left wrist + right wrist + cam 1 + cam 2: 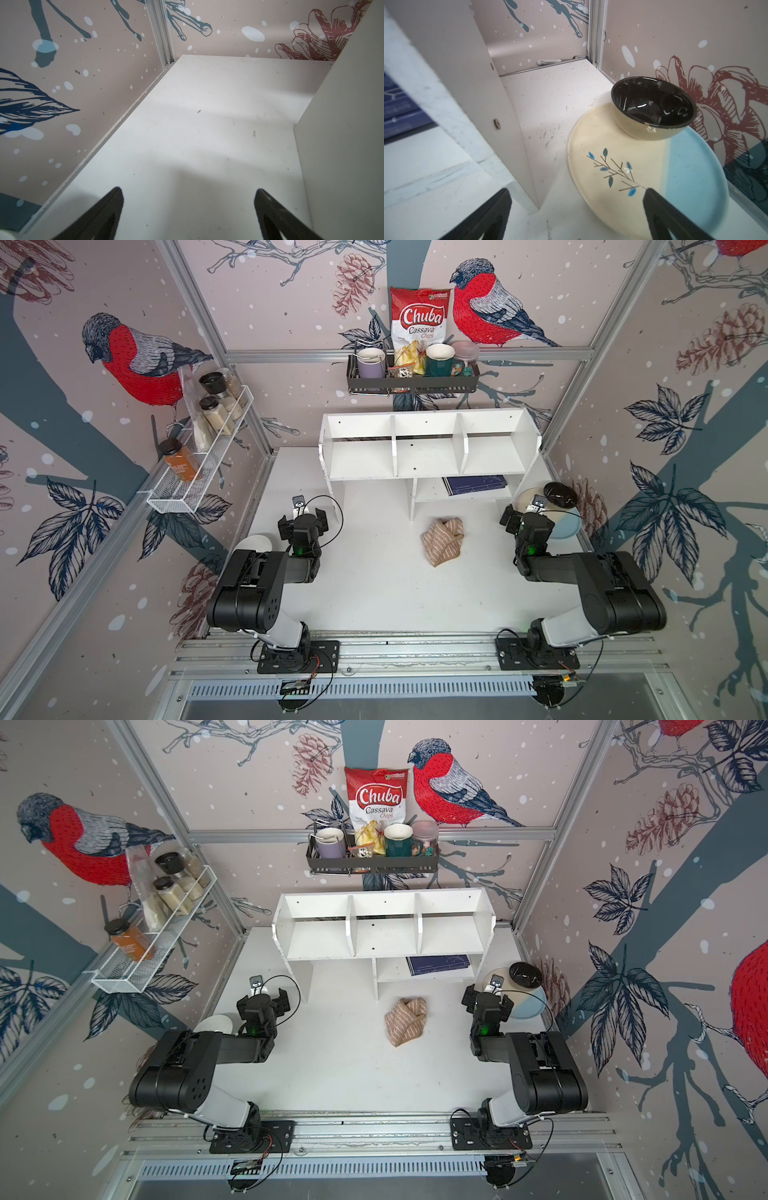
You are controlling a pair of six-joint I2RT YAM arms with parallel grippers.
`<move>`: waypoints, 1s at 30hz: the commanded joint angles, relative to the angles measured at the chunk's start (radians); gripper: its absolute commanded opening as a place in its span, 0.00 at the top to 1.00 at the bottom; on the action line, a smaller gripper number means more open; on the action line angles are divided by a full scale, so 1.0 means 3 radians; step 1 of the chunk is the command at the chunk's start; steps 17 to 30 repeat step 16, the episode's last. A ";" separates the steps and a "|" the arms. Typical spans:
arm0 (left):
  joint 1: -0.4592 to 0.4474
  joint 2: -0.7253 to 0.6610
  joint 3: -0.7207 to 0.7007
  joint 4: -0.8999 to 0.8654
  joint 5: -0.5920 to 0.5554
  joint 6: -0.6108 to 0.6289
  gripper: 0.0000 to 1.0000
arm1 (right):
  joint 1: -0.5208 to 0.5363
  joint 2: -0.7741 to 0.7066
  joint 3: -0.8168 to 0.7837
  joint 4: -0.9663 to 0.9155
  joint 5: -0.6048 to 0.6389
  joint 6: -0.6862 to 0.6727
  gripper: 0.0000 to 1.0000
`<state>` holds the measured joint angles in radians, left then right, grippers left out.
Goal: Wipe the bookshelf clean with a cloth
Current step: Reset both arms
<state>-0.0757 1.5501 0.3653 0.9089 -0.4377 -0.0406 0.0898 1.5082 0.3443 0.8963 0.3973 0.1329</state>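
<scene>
Your bookshelf (424, 425) stands at the far side of the white table (374, 597), with a navy book (476, 485) lying flat on its small lower shelf. The cloth (443, 540) lies crumpled on the table just in front of that lower shelf. It is between your two arms, nearer the right one, and neither touches it. Beside the shelf's right leg panel sits a cream-and-blue plate (608, 145), close to the right wall, with a black-lined bowl (654, 104) standing on its far part. A small white tube (549, 62) lies against the far wall behind that leg. By your left arm's elbow a white rounded dish (257, 542) shows, partly hidden. On the far wall above the shelf hangs a black rack (411, 384) holding a chips bag (419, 319) and two mugs (371, 362). On the left wall a white wire rack (178, 498) carries jars (216, 414). Your left gripper (188, 190) hangs over bare table between the left wall and the shelf's left leg panel, jaws spread wide and gripping nothing. Your right gripper (576, 190) hangs beside the right leg panel, jaws likewise spread wide and empty. One finger (658, 205) is over the plate's near rim; it does not touch the plate.
</scene>
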 commanded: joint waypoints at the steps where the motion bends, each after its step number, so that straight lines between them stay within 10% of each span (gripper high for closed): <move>1: -0.0015 0.0005 0.0033 0.0054 0.0053 0.0083 0.02 | -0.0005 0.0002 0.0023 0.0062 0.0051 -0.0034 0.01; 30: -0.0012 0.0008 0.0055 0.0022 0.0139 0.0105 0.02 | -0.0049 -0.0006 0.0025 0.0041 -0.0076 -0.0035 0.00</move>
